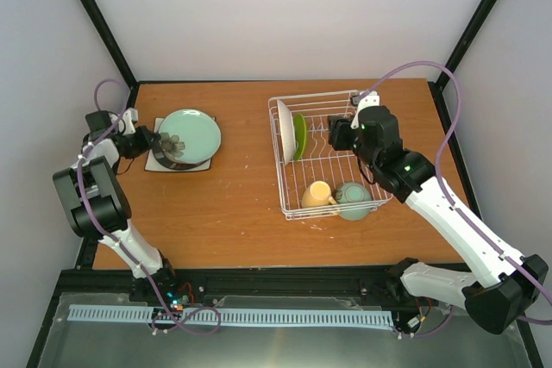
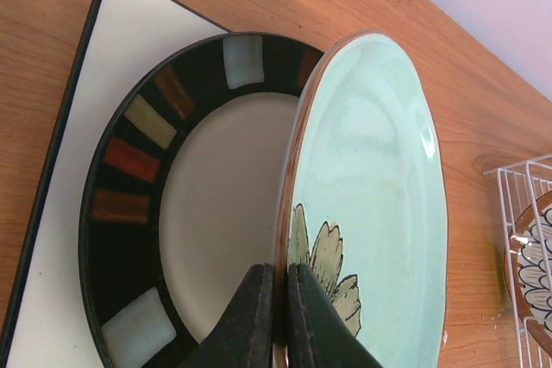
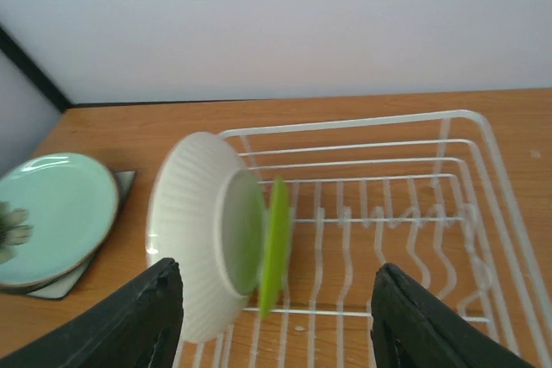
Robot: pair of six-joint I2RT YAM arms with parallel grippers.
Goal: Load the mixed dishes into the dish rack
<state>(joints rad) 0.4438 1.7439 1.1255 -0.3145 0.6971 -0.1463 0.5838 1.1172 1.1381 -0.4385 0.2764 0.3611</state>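
My left gripper is shut on the rim of the pale green plate, which tilts up off the dark-rimmed cream-centred plate. That plate lies on the white square plate. In the top view this stack is at the table's left, with the left gripper at its left edge. The white wire dish rack holds a white ribbed dish and the lime-green plate on edge. The yellow mug and the mint bowl sit at its near end. My right gripper is open and empty above the rack.
The rack's right-hand prongs hold nothing. Black frame posts stand at the table's back corners. The right arm reaches over the table's right side. Bare wooden table lies between stack and rack.
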